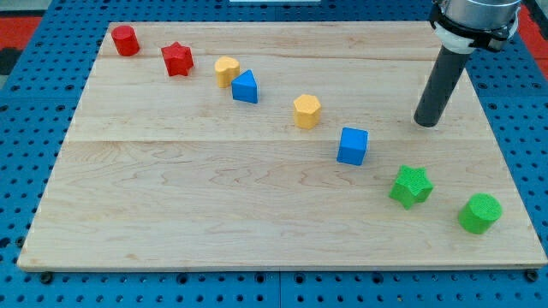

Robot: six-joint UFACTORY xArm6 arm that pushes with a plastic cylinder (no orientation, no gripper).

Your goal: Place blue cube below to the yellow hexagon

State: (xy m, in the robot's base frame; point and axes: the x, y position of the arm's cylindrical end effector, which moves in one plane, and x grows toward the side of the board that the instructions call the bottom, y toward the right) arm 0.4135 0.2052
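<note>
The blue cube (353, 145) sits on the wooden board (214, 214), right of centre. The yellow hexagon (306, 111) lies up and to the left of it, a short gap apart. My tip (425, 124) rests on the board to the right of the blue cube and slightly higher in the view, about a block's width or more away, touching no block.
A red cylinder (126, 40) and red star (177, 59) lie at the view's top left. A yellow block (226, 71) touches a blue triangular block (245, 87). A green star (411, 186) and green cylinder (479, 213) sit at the bottom right.
</note>
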